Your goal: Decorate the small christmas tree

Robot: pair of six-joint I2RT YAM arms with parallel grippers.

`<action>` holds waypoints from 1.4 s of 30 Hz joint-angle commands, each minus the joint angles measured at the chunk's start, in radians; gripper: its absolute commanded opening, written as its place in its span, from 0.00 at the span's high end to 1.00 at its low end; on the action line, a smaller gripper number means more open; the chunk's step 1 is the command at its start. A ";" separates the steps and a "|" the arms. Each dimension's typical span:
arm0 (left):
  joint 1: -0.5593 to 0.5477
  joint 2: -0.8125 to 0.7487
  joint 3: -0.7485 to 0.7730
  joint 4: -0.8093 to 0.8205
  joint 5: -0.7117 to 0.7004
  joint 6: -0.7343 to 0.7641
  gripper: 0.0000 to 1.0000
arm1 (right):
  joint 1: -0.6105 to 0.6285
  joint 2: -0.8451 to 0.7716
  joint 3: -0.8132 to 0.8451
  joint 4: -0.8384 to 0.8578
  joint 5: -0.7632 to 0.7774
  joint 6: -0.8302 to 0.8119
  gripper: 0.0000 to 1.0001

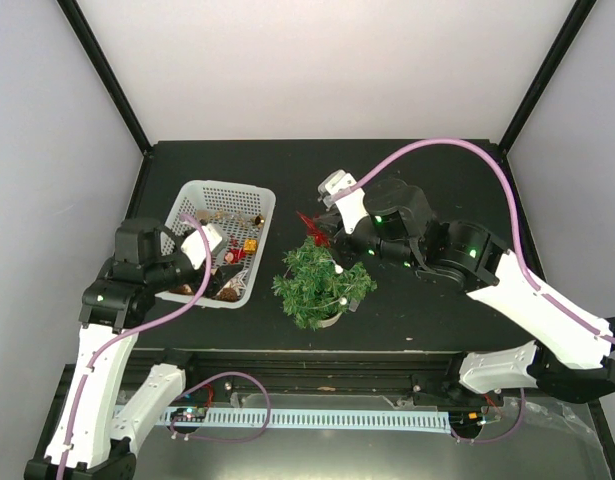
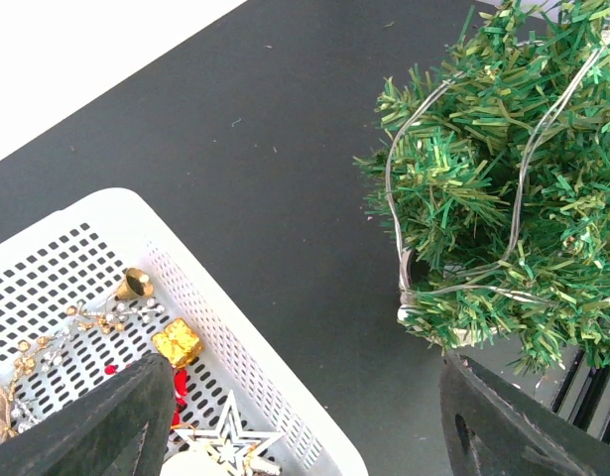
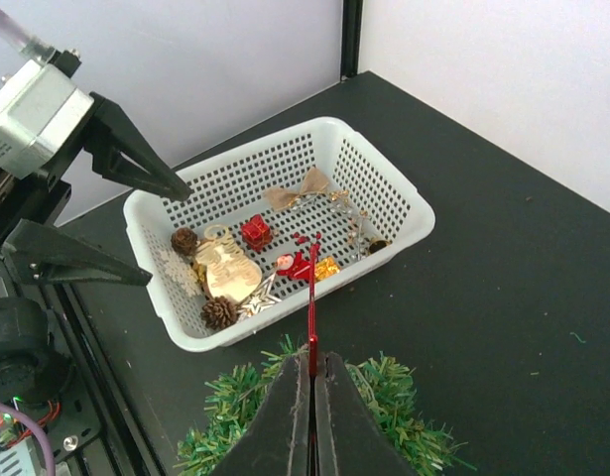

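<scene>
One black counter (image 1: 437, 170) carries a white perforated plastic basket (image 1: 202, 192) of ornaments, lying partly beneath the left fingers (image 1: 212, 258), which are spread wide and empty. The small christmas tree (image 1: 320, 280), a bushy dark-green artificial fir wound with silver wire, stands directly below the right fingers (image 3: 311, 359), which are clenched on a thin red ornament stem (image 3: 311, 297) pointing away toward the basket.

place: robot lab | evidence: white enclosure walls (image 1: 327, 70), black table (image 1: 437, 170)
</scene>
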 commanded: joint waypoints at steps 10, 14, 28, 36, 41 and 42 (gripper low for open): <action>0.014 0.006 0.011 0.011 0.040 -0.018 0.26 | -0.004 -0.016 -0.063 0.048 -0.009 0.000 0.99; 0.016 0.007 0.014 0.011 0.045 -0.017 0.26 | -0.003 -0.018 -0.077 0.050 -0.002 -0.001 0.99; 0.022 0.016 0.019 0.014 0.057 -0.017 0.26 | -0.003 -0.068 -0.089 0.097 0.024 0.007 0.99; 0.024 0.019 0.020 0.014 0.064 -0.019 0.26 | -0.003 -0.052 -0.028 0.091 0.048 -0.002 0.99; 0.027 0.017 0.020 0.010 0.066 -0.017 0.26 | -0.004 -0.034 -0.031 0.101 0.028 0.001 0.99; 0.027 0.017 0.021 0.009 0.066 -0.017 0.26 | -0.004 -0.032 -0.033 0.102 0.028 0.000 0.99</action>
